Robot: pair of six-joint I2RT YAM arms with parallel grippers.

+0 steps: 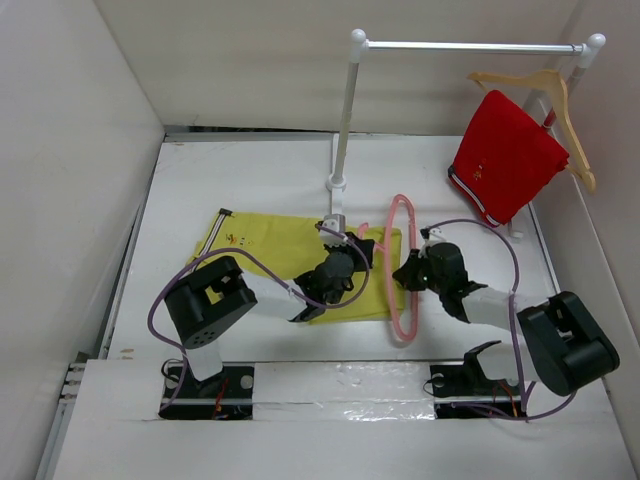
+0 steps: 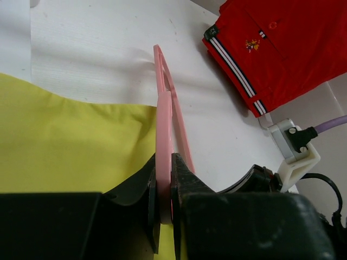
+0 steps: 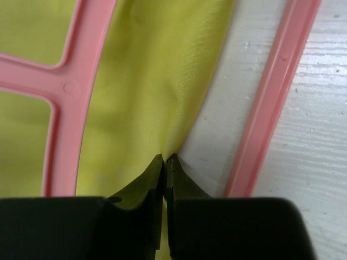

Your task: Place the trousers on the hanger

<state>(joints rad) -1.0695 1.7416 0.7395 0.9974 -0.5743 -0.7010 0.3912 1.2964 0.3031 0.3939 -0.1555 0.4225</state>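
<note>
The yellow-green trousers (image 1: 265, 245) lie flat on the white table, waistband trim at the far left. The pink hanger (image 1: 402, 275) stands on edge over their right end. My left gripper (image 1: 345, 262) is shut on the hanger; in the left wrist view its jaws (image 2: 164, 189) clamp the pink bar (image 2: 163, 119) above the trousers (image 2: 70, 141). My right gripper (image 1: 408, 272) is shut on the trousers' right edge. In the right wrist view its tips (image 3: 165, 160) pinch the yellow cloth (image 3: 146, 81) inside the hanger's frame (image 3: 70, 92).
A white clothes rail (image 1: 470, 46) on a post (image 1: 345, 120) stands at the back. A light wooden hanger (image 1: 545, 85) with a red garment (image 1: 505, 155) hangs at its right end; the red garment also shows in the left wrist view (image 2: 271, 49). Walls enclose the table.
</note>
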